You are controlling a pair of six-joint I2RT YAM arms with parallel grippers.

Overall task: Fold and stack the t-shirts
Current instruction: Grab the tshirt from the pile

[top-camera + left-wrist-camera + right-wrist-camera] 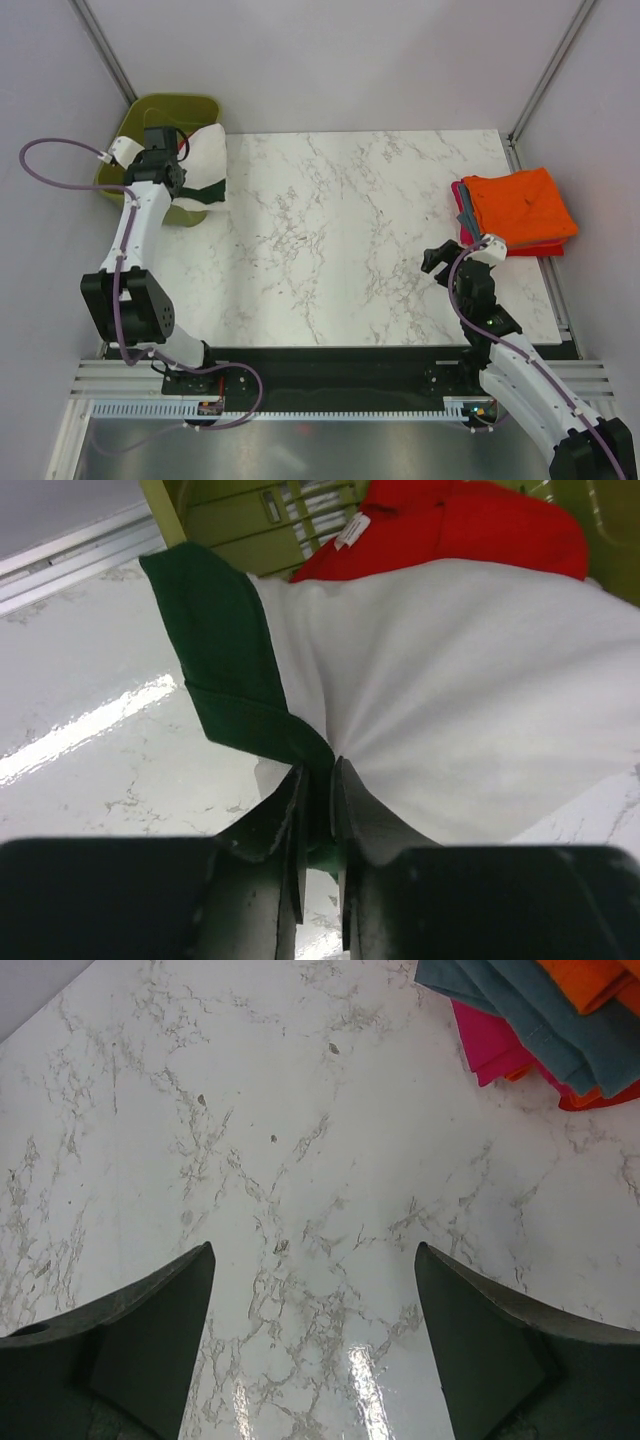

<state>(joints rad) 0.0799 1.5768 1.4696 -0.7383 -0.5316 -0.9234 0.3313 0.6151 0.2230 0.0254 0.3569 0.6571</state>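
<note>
At the far left corner of the table, the left gripper is closed tight on the cream t-shirt. Its fingers pinch a gather of cloth right where the dark green sleeve meets the pale body. That shirt hangs over the rim of the olive-green bin, part draped onto the marble and part reaching back inside. From above, the arm covers too much to say how much lies in the bin. Behind the cream cloth, inside the bin, sits a red t-shirt, touching it or nearly so.

Across the table, the right gripper hovers over bare marble with its fingers spread wide and nothing between them. It is near the folded stack at the right edge: an orange t-shirt on top, a grey-blue one and a pink-red layer beneath.

The step in hand, as I judge it, is drawing the cream shirt out to the open middle for folding. Trouble could come from the grip itself. It is a narrow pinch at one seam, so the cloth's weight or a snag on the rim could pull it free. A catch there might also tip or drag the bin, and the red shirt could ride out with the cream one. With one hold only, the shirt may land bunched rather than flat.
</note>
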